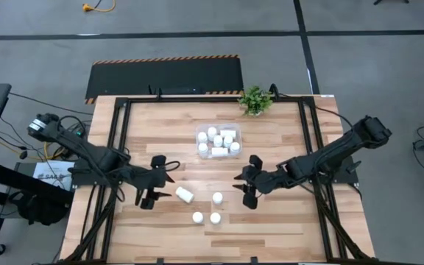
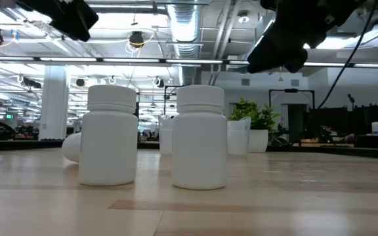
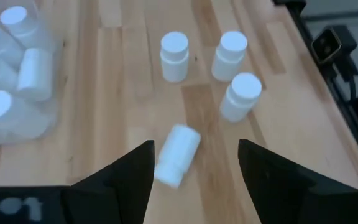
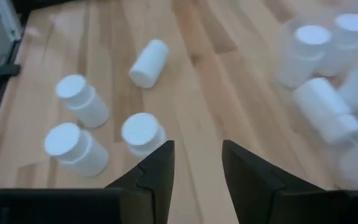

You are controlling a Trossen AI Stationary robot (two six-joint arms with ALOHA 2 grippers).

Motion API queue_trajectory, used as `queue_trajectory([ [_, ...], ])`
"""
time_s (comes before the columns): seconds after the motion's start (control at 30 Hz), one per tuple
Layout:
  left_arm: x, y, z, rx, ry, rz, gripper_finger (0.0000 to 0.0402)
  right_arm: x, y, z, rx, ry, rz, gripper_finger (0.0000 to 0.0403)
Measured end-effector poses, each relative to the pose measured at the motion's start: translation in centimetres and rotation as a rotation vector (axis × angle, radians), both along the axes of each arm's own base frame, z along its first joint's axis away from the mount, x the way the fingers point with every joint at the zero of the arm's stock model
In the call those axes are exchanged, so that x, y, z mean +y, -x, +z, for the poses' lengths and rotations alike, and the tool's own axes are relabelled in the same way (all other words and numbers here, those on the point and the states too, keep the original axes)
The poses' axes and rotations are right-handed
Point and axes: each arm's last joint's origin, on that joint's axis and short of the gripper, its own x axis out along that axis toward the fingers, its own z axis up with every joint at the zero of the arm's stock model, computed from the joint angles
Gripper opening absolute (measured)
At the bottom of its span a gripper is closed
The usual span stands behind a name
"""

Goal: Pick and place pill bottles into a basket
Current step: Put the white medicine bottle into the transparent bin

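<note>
Two grippers over the near half of the wooden table (image 1: pixel 153 118), neither holding anything; left gripper (image 1: pixel 152 196) has its fingers (image 3: pixel 129 177) spread wide, nothing between them; right gripper (image 1: pixel 246 188) has its fingers (image 4: pixel 157 168) parted by a narrower gap, likewise with nothing in it.

Four loose pill bottles lie between the two grippers; one toppled bottle (image 1: pixel 184 194) on its side, just beside the left gripper and apart from it, seen in the left wrist view directly ahead of the spread fingers (image 3: pixel 178 154); three upright bottles further along: one (image 1: pixel 217 198) nearer the right gripper, two (image 1: pixel 197 218) (image 1: pixel 215 218) side by side toward the near edge; in the right wrist view the three standing ones cluster together with the toppled one beyond them (image 4: pixel 148 62); low view shows two upright bottles (image 2: pixel 110 134) (image 2: pixel 200 136) close to the camera, standing apart.

Clear basket (image 1: pixel 235 130) sits near the table centre, farther back than both grippers; several white bottles inside it, most upright, at least one lying flat (image 1: pixel 218 152); exact count cannot be told.

Small green potted plant (image 1: pixel 255 100) at the far edge of the table, behind the basket and to its right; black mat with striped border (image 1: pixel 164 77) on the floor beyond the table.
</note>
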Motion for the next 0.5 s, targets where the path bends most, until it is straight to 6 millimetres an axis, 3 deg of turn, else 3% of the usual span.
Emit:
queue_trajectory([
  [0.13,-0.1,-0.3,-1.3,-0.049,0.049,0.020,0.0220,1.0,-1.3,-0.2,0.019,-0.011,0.037,0.0126],
  [0.33,-0.1,-0.4,-1.6,-0.070,0.066,0.045,0.0220,1.9,-3.3,-0.5,0.056,-0.029,0.071,0.0130],
  [0.5,-0.1,-0.4,-1.6,-0.069,0.081,0.060,0.0220,2.5,-4.5,-0.3,0.088,-0.012,0.094,0.0165],
])
